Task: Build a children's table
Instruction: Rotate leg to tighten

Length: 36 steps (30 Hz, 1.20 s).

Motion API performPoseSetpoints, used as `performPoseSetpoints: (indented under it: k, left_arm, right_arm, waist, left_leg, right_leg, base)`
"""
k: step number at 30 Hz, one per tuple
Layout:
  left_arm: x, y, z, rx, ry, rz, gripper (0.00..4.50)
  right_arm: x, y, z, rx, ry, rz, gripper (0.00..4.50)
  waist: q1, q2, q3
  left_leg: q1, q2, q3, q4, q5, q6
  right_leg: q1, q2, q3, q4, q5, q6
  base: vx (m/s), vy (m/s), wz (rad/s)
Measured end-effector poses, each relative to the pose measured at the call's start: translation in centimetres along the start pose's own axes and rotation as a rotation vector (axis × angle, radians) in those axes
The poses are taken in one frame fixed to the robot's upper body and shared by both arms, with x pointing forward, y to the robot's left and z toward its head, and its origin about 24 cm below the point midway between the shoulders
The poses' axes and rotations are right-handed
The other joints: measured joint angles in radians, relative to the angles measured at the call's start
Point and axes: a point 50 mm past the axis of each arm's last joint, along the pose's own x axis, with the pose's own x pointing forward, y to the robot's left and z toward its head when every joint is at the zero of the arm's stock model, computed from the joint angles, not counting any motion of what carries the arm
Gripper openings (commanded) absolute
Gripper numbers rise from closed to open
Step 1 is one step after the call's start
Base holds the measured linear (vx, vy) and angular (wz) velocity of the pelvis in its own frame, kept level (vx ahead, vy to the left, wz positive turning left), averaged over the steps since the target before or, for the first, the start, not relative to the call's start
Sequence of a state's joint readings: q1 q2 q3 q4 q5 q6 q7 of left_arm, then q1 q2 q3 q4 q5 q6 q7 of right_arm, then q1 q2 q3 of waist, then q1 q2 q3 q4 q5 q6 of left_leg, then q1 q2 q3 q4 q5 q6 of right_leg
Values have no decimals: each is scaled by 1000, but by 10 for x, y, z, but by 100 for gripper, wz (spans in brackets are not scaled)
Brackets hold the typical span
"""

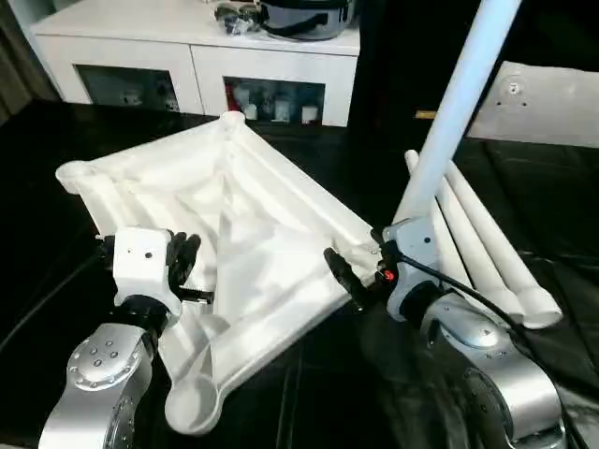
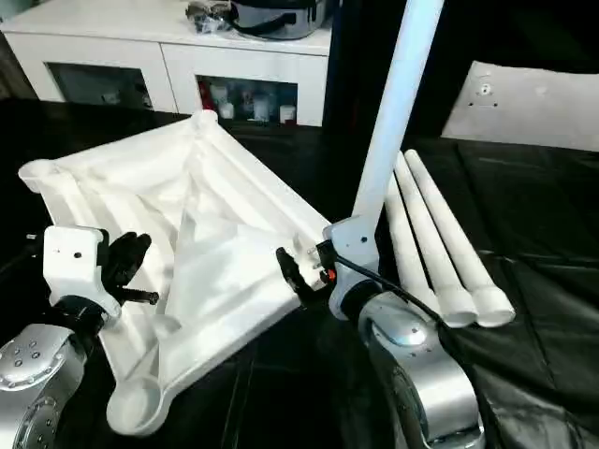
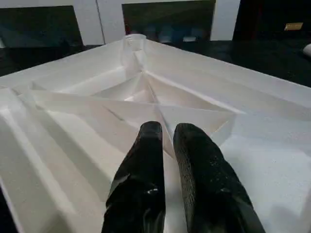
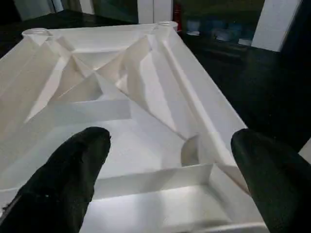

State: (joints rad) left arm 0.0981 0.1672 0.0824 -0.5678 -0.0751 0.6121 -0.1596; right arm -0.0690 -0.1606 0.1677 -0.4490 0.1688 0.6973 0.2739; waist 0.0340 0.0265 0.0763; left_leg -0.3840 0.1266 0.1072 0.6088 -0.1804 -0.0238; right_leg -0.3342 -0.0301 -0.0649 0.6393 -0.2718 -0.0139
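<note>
Between and ahead of the two sets of fingers lies the table top (image 1: 234, 253), underside up on the dark work surface, its ribs and round corner sockets exposed; this placement looks deliberate, since the sockets must face upward to receive legs. The left gripper (image 3: 170, 145) hovers over the ribbed panel with its two fingers nearly together and nothing between them. The right gripper (image 4: 165, 160) has its fingers spread wide apart over the right corner region, one on each side of a rib, also clamping nothing. Just beyond the right gripper one leg (image 1: 459, 103) stands upright at the top's right corner (seemingly seated in that socket, though the joint itself is hidden by the wrist). Beside it, outward of the right fingers, lie the loose legs (image 1: 487, 253), parallel and touching, presumably staged within reach for fitting.

Count: one table top; four legs, one standing and three lying; three open sockets visible, namely the far one (image 1: 231, 119), the left one (image 1: 73, 173) and the near one (image 1: 190, 410). A white cabinet (image 1: 187, 56) stands behind.
</note>
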Motion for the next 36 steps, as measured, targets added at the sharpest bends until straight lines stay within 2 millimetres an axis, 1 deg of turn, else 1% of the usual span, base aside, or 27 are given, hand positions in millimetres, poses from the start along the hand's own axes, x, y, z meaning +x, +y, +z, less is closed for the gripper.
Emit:
performPoseSetpoints:
  k: [4,5,7,9,10,12,13,14,15,17,18,19,20,21,22,23,24,25,26,28,29,30,32,33,34,35,36]
  left_arm:
    - [-2,-1,0,4,3,-22,62]
    - [-3,-2,-1,4,3,-25,62]
    - [-5,-2,-2,23,9,-30,62]
    - [-6,-1,2,47,-3,-25,62]
    - [-6,0,3,54,-8,-21,62]
    - [-8,-2,3,45,-10,-19,62]
    - [-10,-2,0,34,-3,-13,62]
    - [-11,-2,0,26,-1,-6,62]
    - [-11,-2,0,24,-1,-1,62]
    - [-11,-2,0,28,-2,9,62]
    - [-11,-2,0,30,-4,12,62]
    - [-11,-2,1,28,-9,17,62]
    - [-11,-3,1,26,-10,17,62]
    - [-10,-7,3,17,-18,4,62]
    - [-9,-11,4,2,-24,-10,62]
    - [-9,-13,4,-1,-27,-13,62]
    - [-10,-13,7,-1,-38,-11,62]
    - [-11,-13,7,-10,-38,-6,62]
    - [-11,-12,8,-15,-37,-3,62]
    - [-14,-12,3,-23,-9,4,62]
    - [-15,-11,2,-26,0,9,62]
    - [-15,-11,1,-28,4,13,62]
    - [-17,-11,1,-25,1,15,62]
    - [-18,-11,0,-27,6,20,62]
    - [-19,-10,-1,-29,8,26,62]
    - [-19,-10,0,-32,1,32,62]
    - [-20,-10,1,-32,-7,36,62]
  right_arm:
    - [-4,0,-8,16,26,-10,450]
    - [-4,-1,-9,20,35,-18,450]
    - [-4,-1,-9,25,38,-20,450]
    - [-3,2,-9,35,33,-4,450]
    - [-2,5,-8,40,30,13,450]
    - [-3,6,-9,38,34,28,450]
    - [-3,7,-9,36,34,37,450]
    - [-3,7,-9,33,30,44,450]
    - [-2,7,-8,31,25,50,450]
    - [-1,8,-5,33,16,63,450]
    - [-1,9,-5,35,12,67,450]
    - [-1,8,-3,28,5,70,450]
    - [-1,7,-4,28,7,68,450]
    - [-2,5,-5,26,10,63,450]
    - [-2,1,-6,22,19,53,450]
    - [-3,0,-5,21,17,48,450]
    - [-3,0,-4,19,10,47,450]
    - [-3,-1,-4,16,11,49,450]
    - [-3,0,-4,15,12,55,450]
    - [-2,3,-5,9,19,82,450]
    - [-2,4,-5,7,19,89,450]
    - [-2,4,-6,3,22,94,450]
    - [-2,4,-6,-1,25,99,450]
    - [-2,5,-6,-2,27,103,450]
    - [-2,6,-6,-6,27,108,450]
    - [-2,6,-6,-8,26,109,450]
    - [-2,5,-6,-11,23,109,450]
  waist:
    - [14,0,0]
    - [25,3,-2]
    - [50,16,-7]
    - [48,13,-14]
    - [39,14,-15]
    - [17,18,-15]
    - [9,18,-18]
    - [6,18,-21]
    - [3,14,-24]
    - [0,5,-29]
    - [-2,-5,-35]
    - [-4,-17,-38]
    - [-2,-19,-37]
    - [4,-20,-35]
    - [7,-31,-27]
    - [7,-35,-28]
    - [7,-35,-28]
    - [6,-24,-28]
    - [8,-13,-28]
    - [22,-27,-20]
    - [29,-29,-19]
    - [50,-28,-17]
    - [74,-32,-7]
    - [81,-36,-4]
    - [84,-41,-1]
    - [85,-38,0]
    - [81,-27,2]
  left_leg:
    - [-5,-3,15,4,-4,8]
    - [-1,-2,21,22,-8,13]
    - [0,-3,14,40,-34,5]
    - [4,-3,43,36,-38,10]
    - [-1,-6,47,36,-40,12]
    - [-7,-4,39,32,-38,9]
    - [-9,7,32,25,-32,4]
    - [-12,16,27,17,-22,9]
    - [-20,23,19,7,-14,11]
    - [-28,31,13,-3,3,1]
    - [-32,31,13,-8,12,-7]
    - [-37,37,6,-12,23,-15]
    - [-41,38,6,-2,15,-1]
    - [-52,40,10,52,-27,65]
    - [-54,22,18,139,-54,100]
    - [-43,1,21,167,-68,102]
    - [-14,-23,23,156,-84,103]
    - [9,-31,23,123,-101,113]
    - [22,-30,15,78,-132,97]
    - [22,-21,17,42,-100,69]
    - [18,-23,21,39,-89,66]
    - [20,-32,19,53,-90,73]
    - [7,-34,-28,119,-94,76]
    - [0,-30,-50,137,-90,70]
    - [2,-21,-61,122,-86,63]
    - [13,-10,-61,86,-86,64]
    - [35,14,-58,28,-87,64]
  right_leg:
    - [2,-22,1,-9,8,13]
    - [-3,-18,19,-7,14,23]
    - [-14,-6,72,-3,27,42]
    - [-34,5,106,-12,26,37]
    - [-37,0,97,-5,26,28]
    - [-35,-10,56,22,30,22]
    - [-35,-2,31,54,30,21]
    - [-35,8,18,67,27,25]
    - [-35,9,10,73,23,26]
    - [-30,-4,20,57,14,9]
    - [-27,-15,27,37,-7,-6]
    - [-29,-8,21,32,-27,-3]
    - [-25,3,13,26,-22,-21]
    - [-22,9,7,21,-14,-34]
    - [-11,14,2,10,-7,-46]
    - [-7,18,-2,2,-2,-56]
    - [-7,32,-9,-9,9,-61]
    - [-7,50,-19,-26,18,-57]
    - [-8,63,-33,-41,32,-61]
    - [-18,67,-38,-64,52,-53]
    - [-21,63,-37,-58,53,-54]
    - [-23,55,-31,-43,50,-64]
    - [-28,40,-11,-23,45,-61]
    - [-29,32,1,-17,44,-57]
    - [-31,12,6,-14,43,-46]
    - [-31,5,9,-14,45,-38]
    - [-30,6,7,-17,48,-32]
  base:
    - [5,37,-7]
    - [13,95,-18]
    - [32,156,-62]
    - [23,174,-59]
    - [-25,148,-22]
    - [-17,109,-9]
    - [0,0,0]
    - [-23,-72,4]
    - [-27,-85,0]
    - [-44,-122,-3]
    - [-72,-225,-1]
    - [-86,-267,2]
    - [-86,-267,2]
    - [-51,-254,2]
    - [-50,-234,4]
    - [-83,-333,8]
    - [-80,-215,8]
    - [-79,-172,11]
    - [-46,-73,7]
    - [-116,-123,12]
    - [-147,-102,13]
    - [-80,-32,5]
    - [-29,16,-2]
    - [-68,64,-15]
    - [-79,94,3]
    - [-79,94,3]
    - [-67,152,12]
